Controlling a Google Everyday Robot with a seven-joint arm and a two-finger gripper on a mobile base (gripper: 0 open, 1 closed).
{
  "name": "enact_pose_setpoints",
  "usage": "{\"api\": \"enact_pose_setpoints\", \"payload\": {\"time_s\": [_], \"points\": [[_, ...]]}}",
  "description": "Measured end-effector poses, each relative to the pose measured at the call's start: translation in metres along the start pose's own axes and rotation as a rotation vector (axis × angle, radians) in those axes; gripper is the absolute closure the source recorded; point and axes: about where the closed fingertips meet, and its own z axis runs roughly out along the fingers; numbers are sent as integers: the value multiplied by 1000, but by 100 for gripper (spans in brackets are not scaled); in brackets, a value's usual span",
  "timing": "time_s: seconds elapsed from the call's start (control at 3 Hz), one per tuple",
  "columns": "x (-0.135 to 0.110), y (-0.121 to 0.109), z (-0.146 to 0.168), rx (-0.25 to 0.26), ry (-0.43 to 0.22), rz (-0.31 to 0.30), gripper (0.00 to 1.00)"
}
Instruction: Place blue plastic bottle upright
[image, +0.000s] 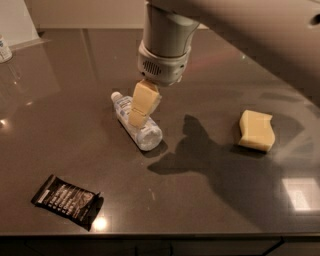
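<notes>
The blue plastic bottle (148, 134) lies on its side on the dark counter (75, 125), left of centre. Its white cap points to the back left and its base to the front right. My gripper (137, 118) hangs from the grey wrist right over the middle of the bottle, with its yellow tip in front of the label. I cannot tell whether it touches the bottle. The part of the bottle behind the gripper is hidden.
A yellow sponge (256, 130) lies to the right. A black snack packet (66, 199) lies near the front left edge. A stubby white container with a blue label (4, 49) stands at the far left back. My arm's shadow falls between bottle and sponge.
</notes>
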Motion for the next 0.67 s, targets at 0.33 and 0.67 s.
{"api": "enact_pose_setpoints", "payload": {"time_s": [0.33,0.67], "points": [[-18,-4,24,6,38,143,0],[-27,-5,40,13,66,245,0]]}}
